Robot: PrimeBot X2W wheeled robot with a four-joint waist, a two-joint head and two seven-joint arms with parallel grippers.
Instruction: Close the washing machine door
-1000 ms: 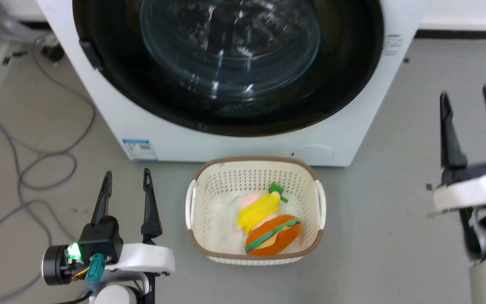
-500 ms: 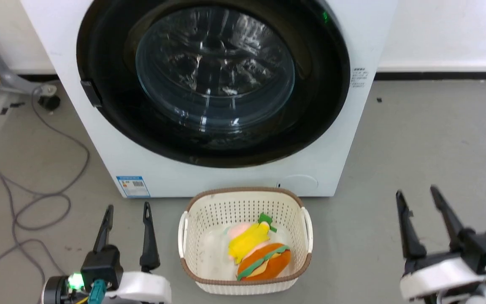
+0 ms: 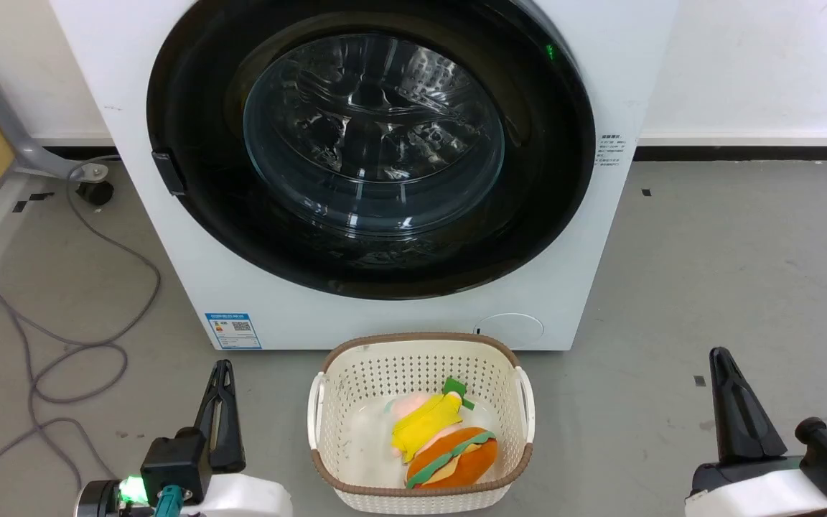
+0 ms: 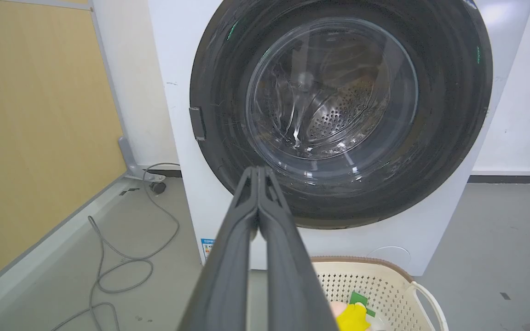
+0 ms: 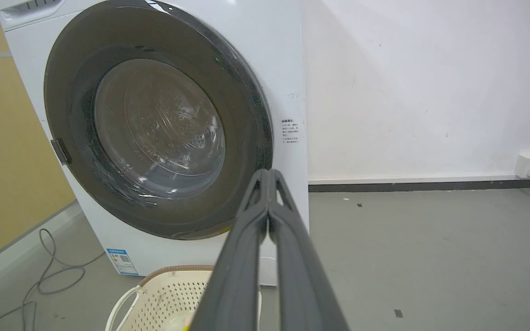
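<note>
Door position: the washing machine door (image 3: pixel 374 136) takes up the upper centre of the head view. Its black ring lies flat on the white washer (image 3: pixel 291 319), and no gap shows along the rim in either wrist view.
Task state: looks done, or near enough. You cannot confirm from here that the latch caught. The small dark tab (image 3: pixel 169 172) at the ring's left edge sits flush, which points that way.
What is left: at most a firm check press on the ring near that tab, if you doubt the click.
Left claw: left gripper (image 3: pixel 223 377) is at the lower left of the frame, fingers pressed together on nothing, well apart from the door.
Right claw: right gripper (image 3: pixel 722 366) is at the lower right, fingers closed tip to tip, holding nothing, also well apart from the door.
Edges: the basket (image 3: pixel 421 337) sits just beside the washer's foot at bottom centre, between your two arms. Its brown rim is the likeliest snag. Plush toys (image 3: pixel 446 449) lie inside it.
Open room: bare grey floor (image 3: pixel 744 251) runs wide on the right of the frame. On the left, a loose cable (image 3: pixel 159 287) loops across the floor and a yellow panel (image 4: pixel 39 138) closes that side in. My judgement is that straight back or rightward is your cleaner way out.
</note>
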